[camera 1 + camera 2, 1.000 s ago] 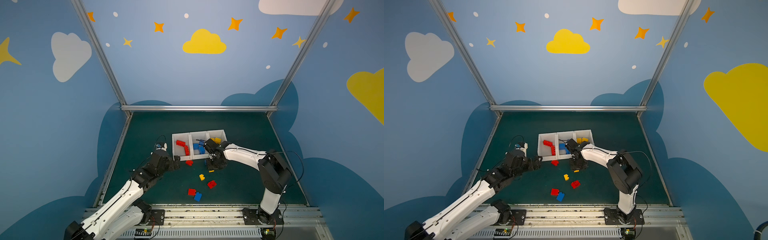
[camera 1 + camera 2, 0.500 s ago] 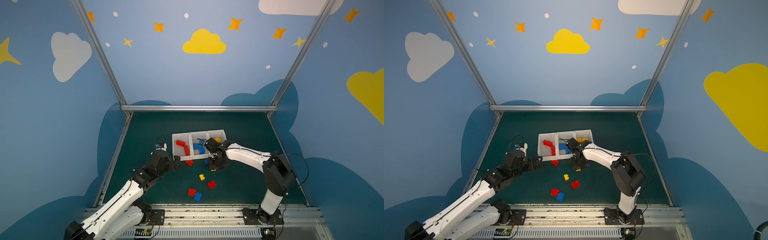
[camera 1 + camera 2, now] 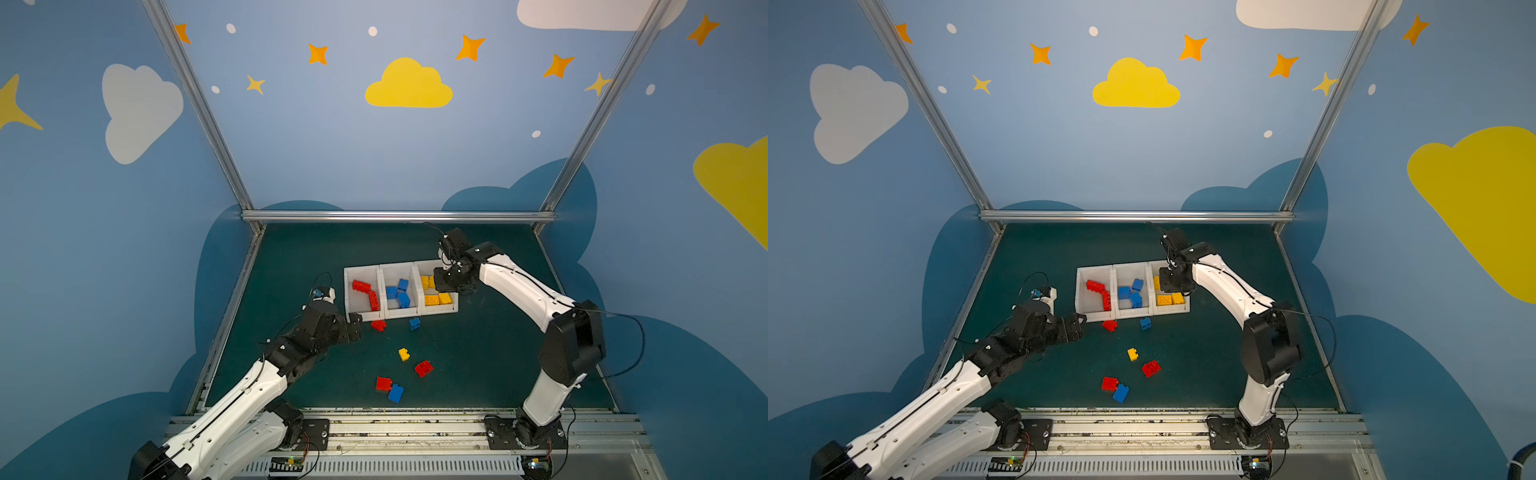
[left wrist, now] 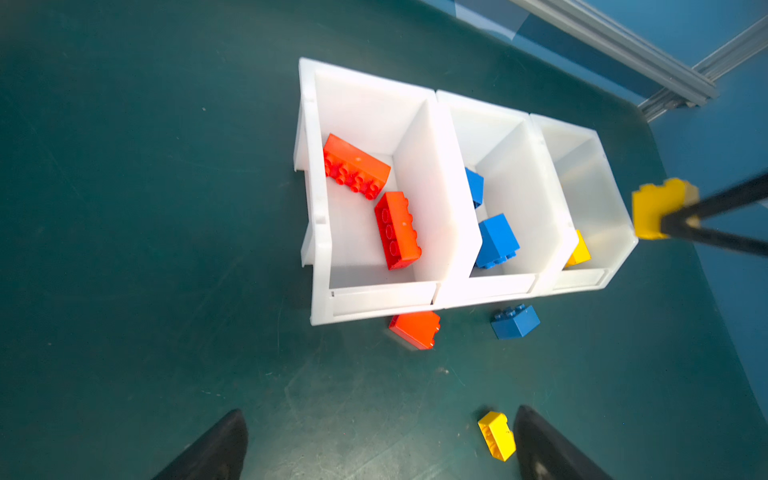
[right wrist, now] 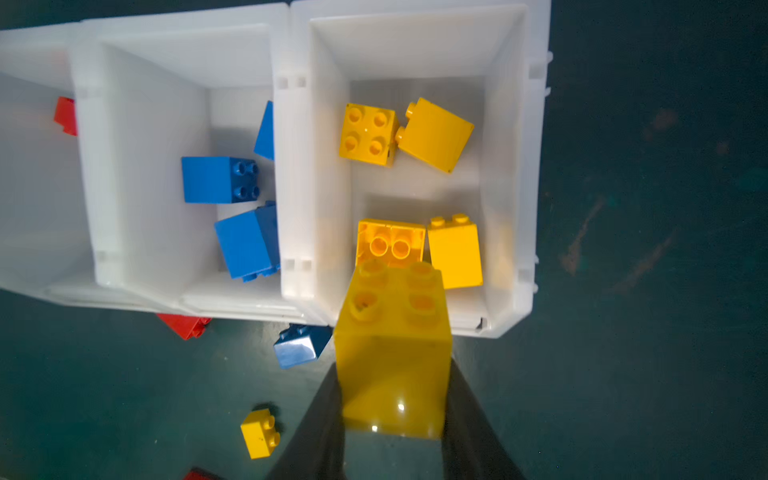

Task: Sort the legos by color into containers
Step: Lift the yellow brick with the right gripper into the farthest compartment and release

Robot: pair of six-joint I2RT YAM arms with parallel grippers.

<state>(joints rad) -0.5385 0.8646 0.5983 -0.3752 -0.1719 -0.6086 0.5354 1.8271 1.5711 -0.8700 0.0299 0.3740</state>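
Note:
Three white containers stand in a row: one with red legos (image 3: 361, 271), one with blue legos (image 3: 397, 266) and one with yellow legos (image 3: 453, 309). My right gripper (image 5: 392, 374) is shut on a yellow lego (image 5: 392, 353) and hangs over the front part of the yellow container (image 5: 507, 166). My left gripper (image 4: 380, 415) is open and empty, low over the mat at the red container's front left corner. A small yellow lego (image 4: 496, 434) lies on the mat well away from its fingers, to the right and front.
Loose on the mat in front of the containers are a red lego (image 3: 378, 325), a blue lego (image 3: 414, 323), a yellow lego (image 3: 403, 354), a second red lego (image 3: 423, 368), and a red (image 3: 383, 383) and blue (image 3: 395, 392) pair.
My right gripper has risen from the mat in front of the containers and moved back over the yellow container, carrying the yellow lego. The left arm has stayed still.

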